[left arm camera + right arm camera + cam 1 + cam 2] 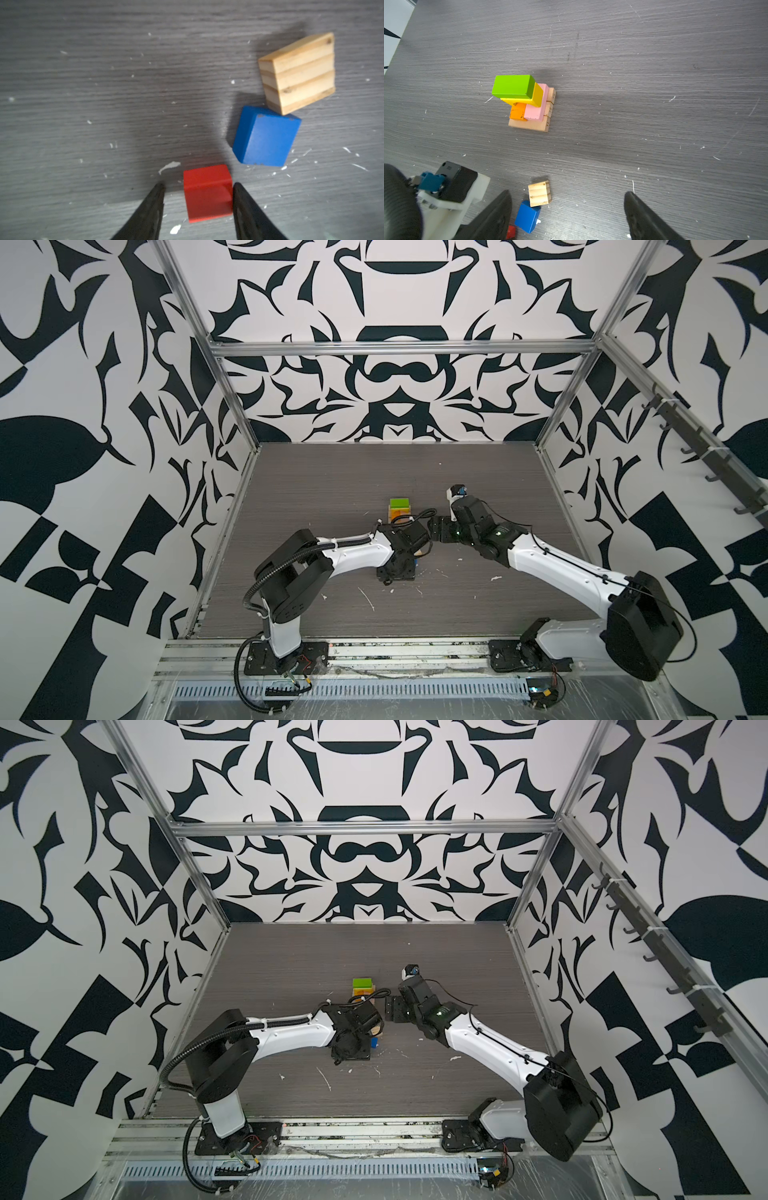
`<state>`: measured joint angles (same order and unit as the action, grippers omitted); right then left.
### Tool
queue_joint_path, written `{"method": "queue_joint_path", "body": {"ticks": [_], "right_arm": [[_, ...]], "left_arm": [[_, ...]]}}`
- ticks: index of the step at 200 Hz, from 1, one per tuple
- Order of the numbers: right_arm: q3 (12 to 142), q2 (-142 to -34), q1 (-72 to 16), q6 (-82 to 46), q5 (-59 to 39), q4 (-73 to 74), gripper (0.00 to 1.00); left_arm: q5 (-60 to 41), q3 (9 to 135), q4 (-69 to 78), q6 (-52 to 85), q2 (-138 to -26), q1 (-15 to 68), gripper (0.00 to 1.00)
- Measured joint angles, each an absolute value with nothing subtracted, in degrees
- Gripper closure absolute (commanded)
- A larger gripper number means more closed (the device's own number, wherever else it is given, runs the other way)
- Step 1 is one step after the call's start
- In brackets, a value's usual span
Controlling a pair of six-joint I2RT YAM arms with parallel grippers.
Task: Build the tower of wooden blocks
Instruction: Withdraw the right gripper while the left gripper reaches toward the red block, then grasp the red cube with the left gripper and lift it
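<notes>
I am straddling the red square block [207,195] with my left gripper [198,184] narrowed, one jaw touching, one apart, just below the tower [400,509] at mid-frame in a top view, risking skewing it toward the blue square block [264,137].

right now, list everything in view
bars: three, tan, base of tower
orange block: one, orange, on bars
pink block: one, pink, on bars beside orange block
yellow block: one, yellow, above orange and pink
green block: one, green, tower top
red block: one, red, on table
blue block: one, blue, between red block and cube
cube: one, plain wood, against blue block
table: one, grey, white flecks
walls: three, black-and-white pattern, around table
left gripper: one, black, open around red block
right gripper: one, black, open, empty
</notes>
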<state>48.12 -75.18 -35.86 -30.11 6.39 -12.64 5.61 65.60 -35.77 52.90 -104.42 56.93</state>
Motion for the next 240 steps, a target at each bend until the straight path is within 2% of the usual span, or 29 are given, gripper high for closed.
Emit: {"method": "queue_joint_path", "body": {"ticks": [79, 162, 240], "right_arm": [[47.48, -75.18, -35.38, -30.76, 6.42, -12.75, 0.12], [47.48, -75.18, -35.22, -31.18, 6.39, -12.75, 0.12], [47.48, -75.18, -35.22, -31.38, 6.37, -12.93, 0.13]], "left_arm": [[6.55, 66.85, -36.91, 50.92, -105.51, 56.97, 0.56], [6.94, 66.85, -37.32, 50.48, -105.58, 56.99, 0.71], [6.9, 66.85, -37.34, 50.26, -105.36, 56.84, 0.74]]}}
